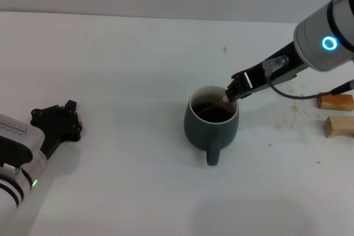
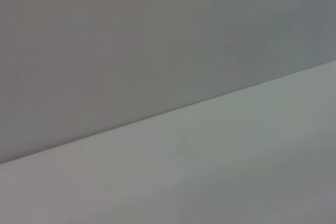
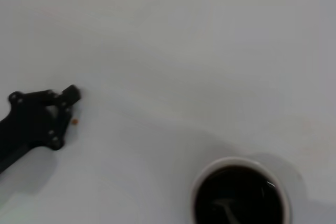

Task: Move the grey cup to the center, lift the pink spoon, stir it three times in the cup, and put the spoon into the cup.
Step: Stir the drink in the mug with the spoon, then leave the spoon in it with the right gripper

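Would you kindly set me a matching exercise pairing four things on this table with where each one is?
Things:
1. grey cup
2. pink spoon
3. left gripper
4. wooden blocks

Places:
A. at the table's right edge
B. held at the cup's rim, tip in the dark liquid
C. middle of the table, handle toward the robot
D. resting on the table at the left

Pairs: 1-C, 2-B, 3-D, 4-A
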Controlling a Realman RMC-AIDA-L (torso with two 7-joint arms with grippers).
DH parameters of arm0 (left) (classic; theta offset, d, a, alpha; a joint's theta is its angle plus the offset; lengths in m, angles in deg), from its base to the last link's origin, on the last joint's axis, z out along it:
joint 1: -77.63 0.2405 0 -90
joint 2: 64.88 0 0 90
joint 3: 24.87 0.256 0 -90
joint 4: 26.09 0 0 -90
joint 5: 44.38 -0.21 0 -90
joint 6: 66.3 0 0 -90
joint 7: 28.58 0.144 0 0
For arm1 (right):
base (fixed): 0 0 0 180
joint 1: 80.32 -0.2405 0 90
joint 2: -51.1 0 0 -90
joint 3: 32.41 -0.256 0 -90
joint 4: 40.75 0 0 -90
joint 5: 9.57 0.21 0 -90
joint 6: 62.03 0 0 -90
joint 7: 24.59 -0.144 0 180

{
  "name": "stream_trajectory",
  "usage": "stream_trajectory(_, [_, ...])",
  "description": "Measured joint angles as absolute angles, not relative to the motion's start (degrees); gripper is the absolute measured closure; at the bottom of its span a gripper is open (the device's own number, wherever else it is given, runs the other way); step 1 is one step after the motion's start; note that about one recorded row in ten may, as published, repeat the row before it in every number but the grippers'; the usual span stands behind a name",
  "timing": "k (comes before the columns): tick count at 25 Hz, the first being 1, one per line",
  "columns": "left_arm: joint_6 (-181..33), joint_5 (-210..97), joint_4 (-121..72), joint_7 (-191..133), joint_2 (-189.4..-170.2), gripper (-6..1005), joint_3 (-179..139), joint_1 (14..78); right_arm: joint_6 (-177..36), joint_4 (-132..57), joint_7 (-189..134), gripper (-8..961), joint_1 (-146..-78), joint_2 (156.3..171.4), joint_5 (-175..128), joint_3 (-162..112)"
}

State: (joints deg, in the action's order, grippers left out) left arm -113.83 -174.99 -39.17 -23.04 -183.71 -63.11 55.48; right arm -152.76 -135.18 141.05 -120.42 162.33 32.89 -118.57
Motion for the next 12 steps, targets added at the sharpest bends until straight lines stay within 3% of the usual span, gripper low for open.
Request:
stream_trajectory(4, [-113.83,-174.98,-39.22,-23.04,-183.7,1000,-63.11,55.49,-151.56,-131.88,141.06,885,-120.9,161.55,33.14,-119.21])
stream_trajectory(10, [-113.83,-174.98,-39.21,-23.04,-183.71,1000,-63.1,55.52,-151.1,-130.65,141.05,886,-120.88,161.83,33.02,-119.54])
stream_trajectory(12, [-113.84,-174.98,-39.16,-23.04,-183.72,1000,-63.1,55.46,-151.17,-131.04,141.04,844,-120.93,161.84,32.88,-119.58])
